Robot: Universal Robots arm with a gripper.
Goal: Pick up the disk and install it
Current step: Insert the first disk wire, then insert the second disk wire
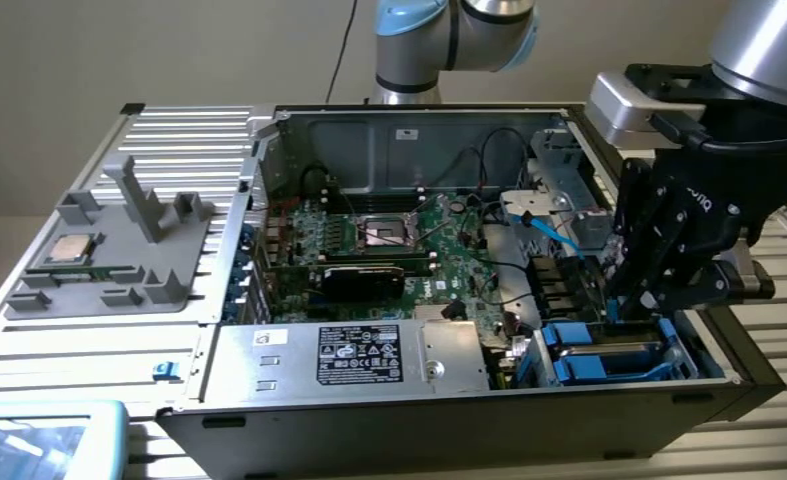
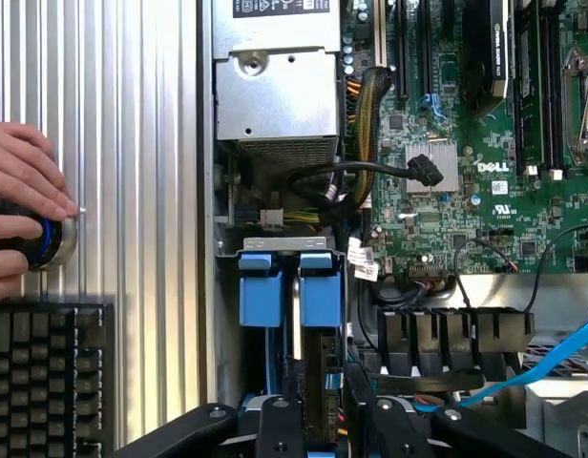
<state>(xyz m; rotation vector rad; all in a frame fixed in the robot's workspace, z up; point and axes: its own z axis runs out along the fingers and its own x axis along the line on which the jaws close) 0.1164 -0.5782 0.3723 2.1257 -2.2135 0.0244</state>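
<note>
One end effector point(image 1: 629, 300), disk point(image 2: 302, 329) edgewise between its fingers, over blue bay point(image 1: 609, 352)

Plain beige wall point(image 1: 126, 50), ribbed metal table point(image 1: 180, 125)

The disk point(image 2: 308, 372) stands upright in the case's drive bay point(image 1: 693, 365).

The arm reaches down from above, its tool point(image 1: 633, 300) pointing straight down, fingers partly closed.
</note>
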